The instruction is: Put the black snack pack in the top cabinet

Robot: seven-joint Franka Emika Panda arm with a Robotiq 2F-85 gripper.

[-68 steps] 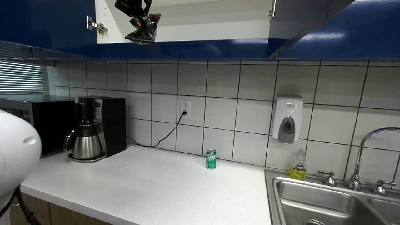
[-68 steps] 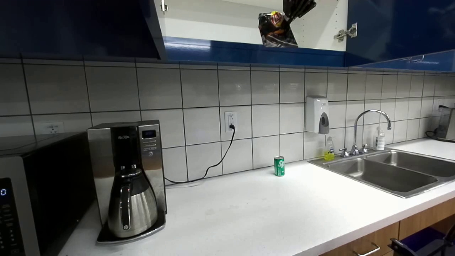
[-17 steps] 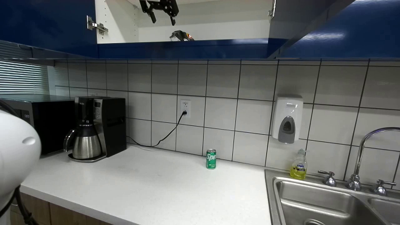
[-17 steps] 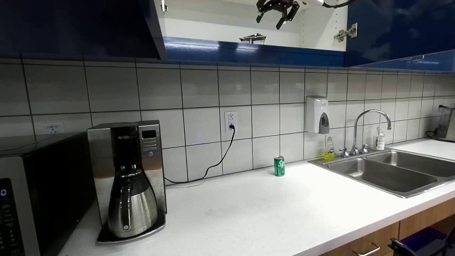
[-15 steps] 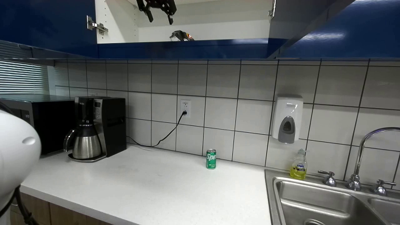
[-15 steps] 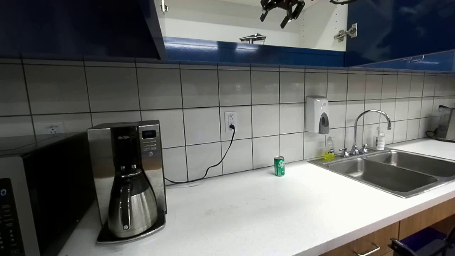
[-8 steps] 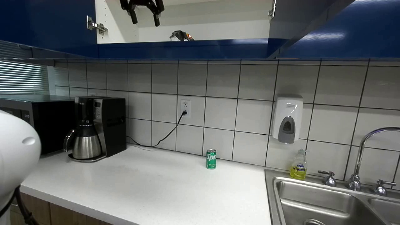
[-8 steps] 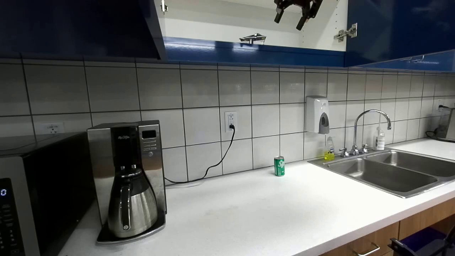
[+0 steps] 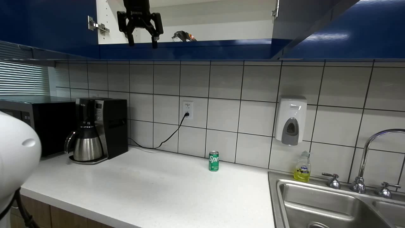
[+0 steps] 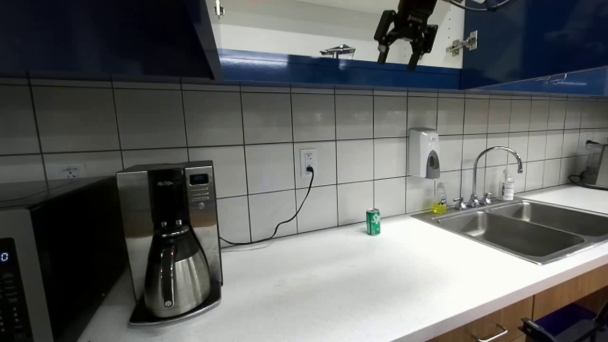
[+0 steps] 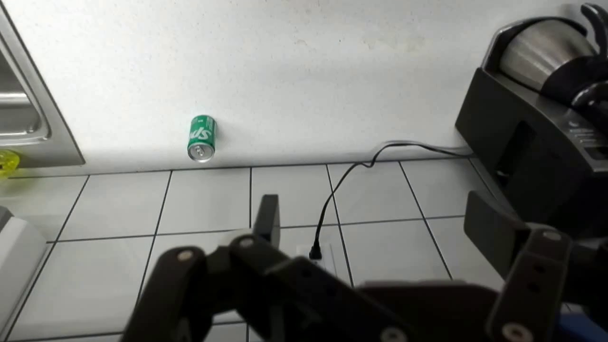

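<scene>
The black snack pack (image 9: 183, 36) lies inside the top cabinet (image 9: 196, 50), on its floor behind the blue lower edge. In both exterior views only its crinkled upper part rises above that edge; the rest is hidden. My gripper (image 9: 142, 43) points down in front of the cabinet opening, off to one side of the pack and apart from it. Its fingertips hang about level with the blue edge. In the wrist view the gripper (image 11: 373, 216) stands open, with wall tiles and a plugged-in black cord seen between its fingers; the pack is out of that view.
Cabinet doors (image 10: 532, 42) stand swung out on both sides of the opening. Below, the counter (image 9: 152, 190) bears a green can (image 9: 214, 161) and a coffee maker (image 10: 173, 237) beside a microwave (image 10: 61, 247). A soap dispenser (image 9: 291, 120) hangs above the sink (image 9: 273, 196).
Earlier my gripper held the pack before the cabinet; by about one second ago it stood open, with the pack on the cabinet floor. Since then it has moved sideways from the pack and lower.
</scene>
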